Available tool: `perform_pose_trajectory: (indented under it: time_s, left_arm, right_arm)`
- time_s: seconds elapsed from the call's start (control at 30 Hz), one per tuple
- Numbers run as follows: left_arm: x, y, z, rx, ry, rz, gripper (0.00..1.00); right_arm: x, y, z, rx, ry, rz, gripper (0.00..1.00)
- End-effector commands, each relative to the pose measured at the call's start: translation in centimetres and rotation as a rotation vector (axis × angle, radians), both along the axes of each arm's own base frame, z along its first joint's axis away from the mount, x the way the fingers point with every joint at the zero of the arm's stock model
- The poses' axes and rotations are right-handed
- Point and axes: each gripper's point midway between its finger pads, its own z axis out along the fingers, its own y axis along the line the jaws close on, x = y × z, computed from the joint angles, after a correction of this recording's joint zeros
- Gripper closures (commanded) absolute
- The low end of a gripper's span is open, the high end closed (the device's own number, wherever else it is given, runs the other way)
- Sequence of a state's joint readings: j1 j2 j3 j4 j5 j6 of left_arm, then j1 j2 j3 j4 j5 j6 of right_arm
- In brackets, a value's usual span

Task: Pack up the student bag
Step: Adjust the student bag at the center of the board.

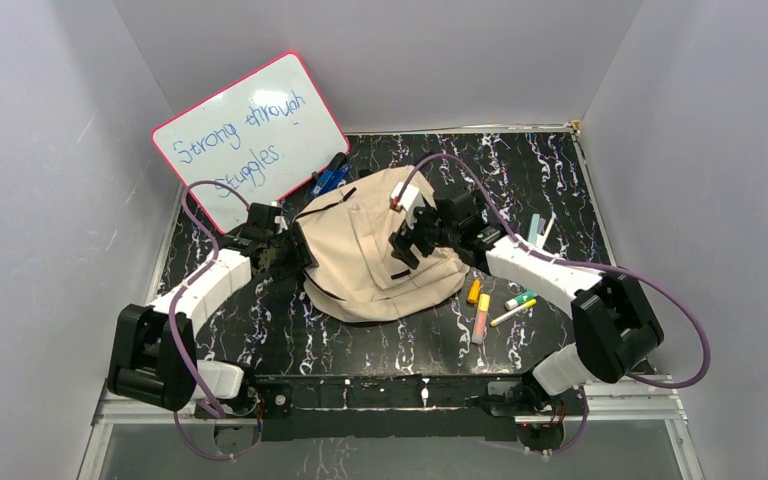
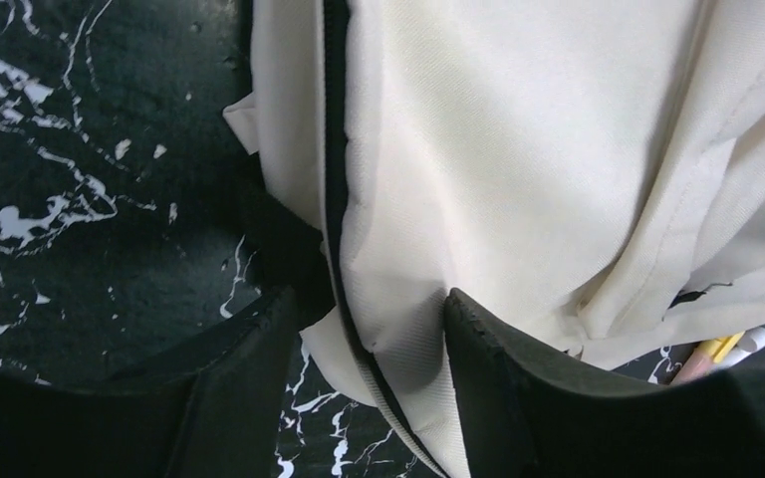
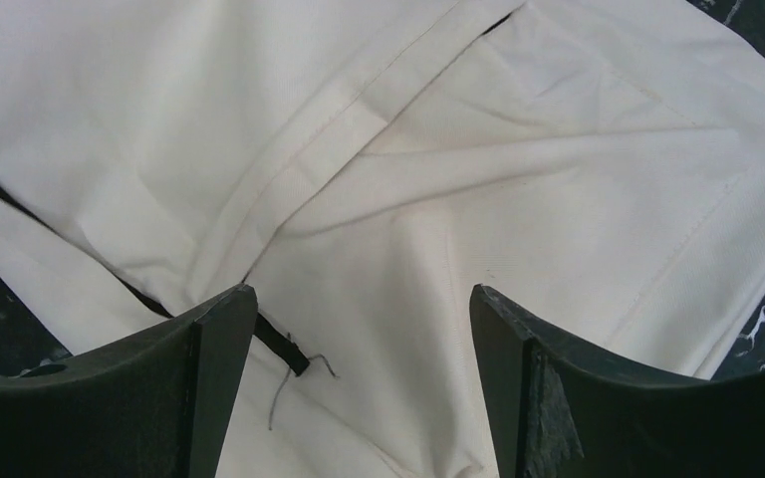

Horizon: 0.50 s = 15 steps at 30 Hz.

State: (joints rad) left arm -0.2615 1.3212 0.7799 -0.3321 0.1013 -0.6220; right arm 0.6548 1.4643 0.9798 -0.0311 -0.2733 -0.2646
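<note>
Top external view: the student bag [image 1: 380, 265] lies slumped in the middle of the black marbled table [image 1: 560, 180]. The left gripper [image 1: 285, 252] sits at its left edge and the right gripper [image 1: 407, 245] hangs over its upper right part. In the left wrist view the jaws stand apart, straddling the bag's rim and its dark zipper line [image 2: 335, 199]. In the right wrist view the jaws are also spread, over creased cloth, with a small black zipper tab [image 3: 284, 349] trailing a loose thread beside the left finger.

The cloth is a matte, finely woven beige fabric, limp and folded, with stitched seams; the tabletop looks smooth and glossy. The likely risks: closing on one thin layer would drag the whole bag instead of opening it, and the tiny tab could slip free. A sliding bag might also scatter the highlighters [image 1: 480, 315] at lower right.
</note>
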Motion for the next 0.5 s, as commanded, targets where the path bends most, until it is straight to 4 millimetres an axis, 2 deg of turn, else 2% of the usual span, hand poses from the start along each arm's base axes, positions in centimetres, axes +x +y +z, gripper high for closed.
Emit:
perform_pose_trajectory:
  time_s: [0.0,0.07,0.17,0.27,0.4,0.47]
  left_arm:
    - [1.0,-1.1,0.2,-0.040,-0.037,-0.028,0.50]
    - [1.2,-0.9,-0.5,-0.023,-0.024,-0.033,0.58]
    - [1.4,-0.4,-1.4,0.019,0.001,-0.042,0.74]
    - [1.5,0.3,-2.0,0.059,0.019,-0.024,0.87]
    - [1.7,0.4,-2.1,0.063,0.022,-0.002,0.98]
    - [1.7,0.4,-2.3,0.059,0.024,0.006,1.00]
  right_arm:
    - [1.0,1.9,1.5,0.003,-0.332,0.269,0.12]
    - [0.4,2.1,0.5,-0.069,-0.340,0.388,0.13]
    - [-1.2,1.4,-1.1,-0.188,-0.249,0.550,0.17]
    - [-1.5,0.8,-1.7,-0.233,-0.203,0.578,0.20]
    - [-3.0,0.2,-3.4,-0.246,-0.183,0.643,0.23]
    - [-3.7,0.0,-4.2,-0.247,-0.174,0.667,0.26]
